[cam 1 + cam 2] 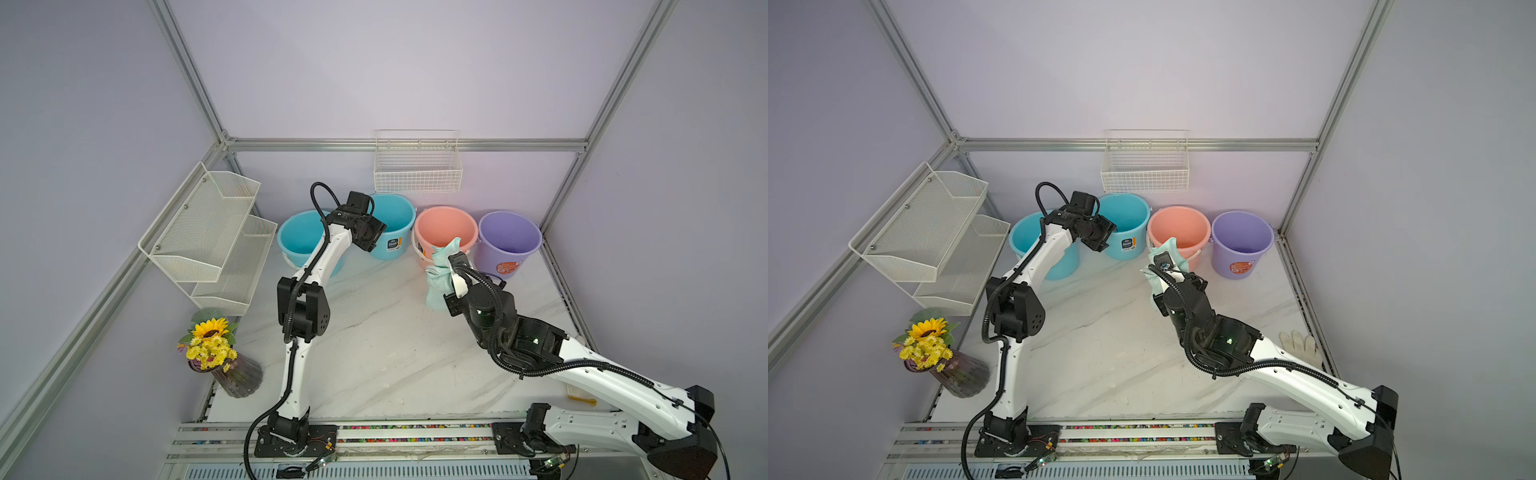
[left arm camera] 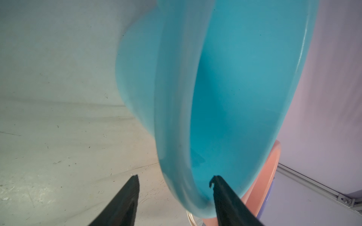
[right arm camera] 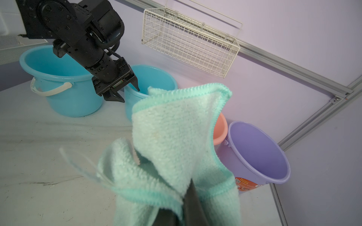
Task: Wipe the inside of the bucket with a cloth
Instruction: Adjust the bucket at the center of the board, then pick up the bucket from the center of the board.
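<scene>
At mid-table, the right gripper is clamping the cloth, holding it bunched just before the pink bucket. Farther back, the left gripper is standing open astride the rim of the neighbouring blue bucket.

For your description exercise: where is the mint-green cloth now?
In both top views the cloth hangs pinched in the right fingers, just in front of the pink bucket.
</scene>
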`<move>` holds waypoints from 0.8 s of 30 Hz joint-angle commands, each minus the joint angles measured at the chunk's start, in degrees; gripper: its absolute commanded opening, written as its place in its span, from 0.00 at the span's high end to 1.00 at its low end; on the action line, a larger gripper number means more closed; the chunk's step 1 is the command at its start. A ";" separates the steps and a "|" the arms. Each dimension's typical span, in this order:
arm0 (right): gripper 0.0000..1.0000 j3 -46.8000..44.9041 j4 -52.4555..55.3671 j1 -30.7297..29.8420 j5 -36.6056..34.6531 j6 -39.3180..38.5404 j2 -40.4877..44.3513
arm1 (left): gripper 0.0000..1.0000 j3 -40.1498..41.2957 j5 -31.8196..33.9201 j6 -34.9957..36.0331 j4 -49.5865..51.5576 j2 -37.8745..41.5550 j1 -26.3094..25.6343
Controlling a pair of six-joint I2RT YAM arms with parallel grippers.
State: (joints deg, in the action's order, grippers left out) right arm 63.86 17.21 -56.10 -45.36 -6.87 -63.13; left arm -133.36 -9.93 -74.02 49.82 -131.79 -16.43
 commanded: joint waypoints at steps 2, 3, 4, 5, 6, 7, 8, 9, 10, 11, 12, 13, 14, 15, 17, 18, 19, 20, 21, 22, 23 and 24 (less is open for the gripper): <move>1.00 1.10 -0.42 0.02 -0.59 0.85 1.93 | 0.48 -2.09 2.81 -2.95 -2.28 -1.69 0.34; 1.00 1.02 -0.41 0.02 -0.60 0.85 2.03 | 0.51 -2.09 2.83 -3.13 -2.41 -1.92 0.34; 1.00 0.94 -0.36 0.02 -0.63 0.90 2.08 | 0.54 -2.09 2.90 -3.15 -2.43 -2.06 0.34; 1.00 0.88 -0.38 0.07 -0.66 0.90 2.14 | 0.57 -2.00 3.10 -3.21 -2.45 -2.04 0.34; 1.00 0.94 -0.33 0.02 -0.68 0.89 2.21 | 0.59 -1.84 3.40 -3.15 -2.51 -1.99 0.34; 1.00 0.92 -0.33 0.02 -0.67 0.90 2.15 | 0.61 -1.64 3.73 -3.07 -2.50 -1.87 0.41; 1.00 0.90 -0.33 0.02 -0.71 0.81 2.22 | 0.62 -1.49 3.85 -3.06 -2.49 -1.83 0.52; 1.00 0.84 -0.36 0.04 -0.75 0.87 2.22 | 0.63 -1.31 3.72 -3.14 -2.67 -1.80 0.67; 1.00 0.77 -0.42 0.07 -0.77 0.83 2.23 | 0.65 -1.29 3.55 -3.13 -2.71 -1.76 0.76; 1.00 0.76 -0.43 0.02 -0.70 0.90 2.18 | 0.66 -1.24 3.47 -3.15 -2.71 -1.81 0.92; 1.00 0.83 -0.42 0.02 -0.78 0.89 2.22 | 0.69 -1.22 3.39 -3.15 -2.70 -1.75 0.96; 1.00 0.83 -0.42 0.06 -0.69 0.83 2.15 | 0.73 -1.06 3.08 -3.26 -2.65 -1.59 1.09; 1.00 0.77 -0.38 0.02 -0.75 0.79 2.18 | 0.76 -0.82 2.62 -3.60 -2.66 -1.39 1.08; 1.00 0.83 -0.38 0.02 -0.71 0.81 2.22 | 0.80 -0.46 2.41 -3.92 -2.70 -0.95 1.17; 1.00 0.77 -0.42 0.02 -0.80 0.81 2.22 | 0.83 0.15 2.72 -4.11 -2.71 0.14 1.14; 1.00 0.75 -0.43 0.02 -0.70 0.77 2.20 | 0.83 0.61 3.02 -4.12 -2.71 0.77 1.22; 1.00 0.91 -0.42 0.02 -0.68 0.75 2.10 | 0.84 1.18 3.16 -4.37 -2.76 1.69 1.27; 1.00 0.95 -0.42 0.02 -0.57 0.81 2.08 | 0.85 1.66 3.04 -4.34 -3.10 2.44 1.35; 1.00 1.00 -0.33 0.02 -0.59 0.73 2.02 | 0.87 2.27 2.83 -4.37 -3.42 3.23 1.35; 1.00 1.01 -0.18 0.02 -0.52 0.72 1.95 | 0.90 2.69 2.51 -4.47 -3.58 4.07 1.40; 1.00 1.16 -0.27 0.02 -0.57 0.72 1.95 | 0.92 3.05 2.26 -4.47 -3.84 4.75 1.40; 1.00 1.12 -0.29 0.02 -0.59 0.72 1.93 | 0.94 3.39 1.89 -4.47 -4.10 5.54 1.40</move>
State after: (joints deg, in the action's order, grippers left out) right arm 63.86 17.39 -56.10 -45.43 -6.87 -61.87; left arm -130.17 -7.77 -78.46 47.64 -132.09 -15.27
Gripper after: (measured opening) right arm 0.072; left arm 0.154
